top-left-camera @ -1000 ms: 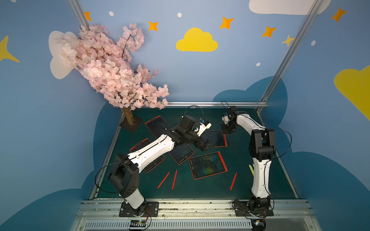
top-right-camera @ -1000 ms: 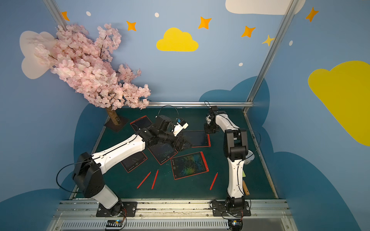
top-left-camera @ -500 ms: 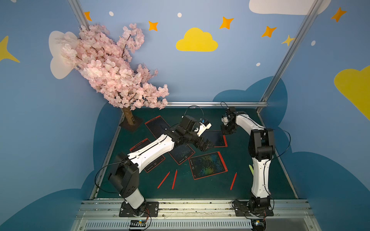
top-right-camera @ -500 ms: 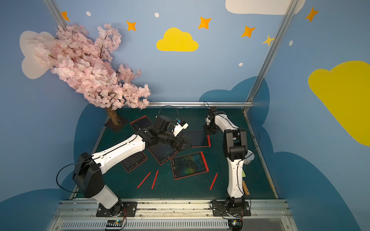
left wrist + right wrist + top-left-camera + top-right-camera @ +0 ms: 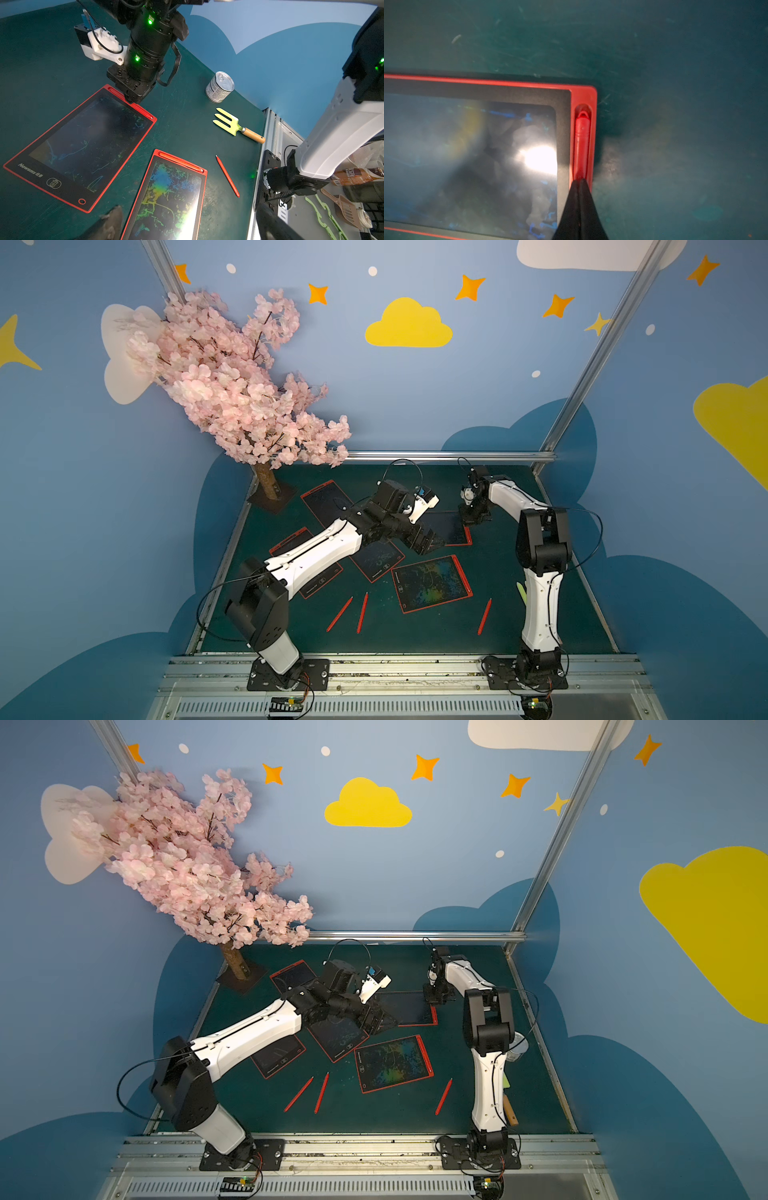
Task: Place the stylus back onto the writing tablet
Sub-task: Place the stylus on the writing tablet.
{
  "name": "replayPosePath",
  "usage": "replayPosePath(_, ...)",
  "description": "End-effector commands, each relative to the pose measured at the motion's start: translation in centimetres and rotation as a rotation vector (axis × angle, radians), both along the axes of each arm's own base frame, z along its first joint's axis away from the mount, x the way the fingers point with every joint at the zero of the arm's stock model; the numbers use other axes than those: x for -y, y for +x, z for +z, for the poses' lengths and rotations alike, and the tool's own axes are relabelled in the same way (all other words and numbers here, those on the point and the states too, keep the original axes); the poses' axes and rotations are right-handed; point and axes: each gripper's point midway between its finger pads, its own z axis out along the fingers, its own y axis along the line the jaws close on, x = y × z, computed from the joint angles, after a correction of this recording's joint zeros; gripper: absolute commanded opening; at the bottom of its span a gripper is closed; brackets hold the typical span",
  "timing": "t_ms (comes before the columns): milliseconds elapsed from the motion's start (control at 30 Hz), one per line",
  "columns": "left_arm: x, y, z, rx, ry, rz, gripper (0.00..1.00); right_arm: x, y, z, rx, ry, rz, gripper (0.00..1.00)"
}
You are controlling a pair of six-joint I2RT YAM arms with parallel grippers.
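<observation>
The right tool, jaws pressed together, touches its tip to the red stylus lying in the edge groove of the writing tablet, just right of centre in a top view.

Right gripper points down, closed; left gripper spread wide.

Robot lab test cell, apparently a staged set: aluminium frame post, blue walls with yellow cloud decal, artificial cherry tree, green bench, arm base plate bolted to slotted rail.
</observation>
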Motion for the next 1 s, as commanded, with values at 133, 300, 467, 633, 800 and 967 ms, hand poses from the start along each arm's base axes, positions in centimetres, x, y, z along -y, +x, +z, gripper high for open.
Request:
replayPosePath(133, -0.1, -0.5, 1.9, 0.038, -0.019, -0.014, 0.99, 0.3, -1.2, -0.6, -0.054, -0.032, -0.012, 0.0)
replayPosePath(300, -0.1, -0.5, 1.9, 0.04, -0.019, -0.014, 0.99, 0.1, -1.5, -1.1, -0.082, -0.061, 0.004, 0.0)
replayPosePath(467, -0.1, -0.5, 1.9, 0.041, -0.016, -0.014, 0.99, 0.0, -1.9, -1.8, -0.116, -0.09, 0.016, 0.0)
replayPosePath(633, -0.1, -0.5, 2.0, 0.043, -0.016, -0.016, 0.99, -0.1, -1.6, -1.4, -0.11, -0.089, -0.001, 0.02)
replayPosePath(800, -0.1, -0.4, 2.6, 0.024, -0.035, -0.007, 0.99, -0.6, -1.2, 2.2, -0.007, -0.02, -0.049, 0.07)
replayPosePath(967, -0.7, 0.6, 4.1, -0.044, -0.08, 0.061, 0.99, -1.4, -3.5, 5.0, 0.044, 0.056, -0.059, 0.15)
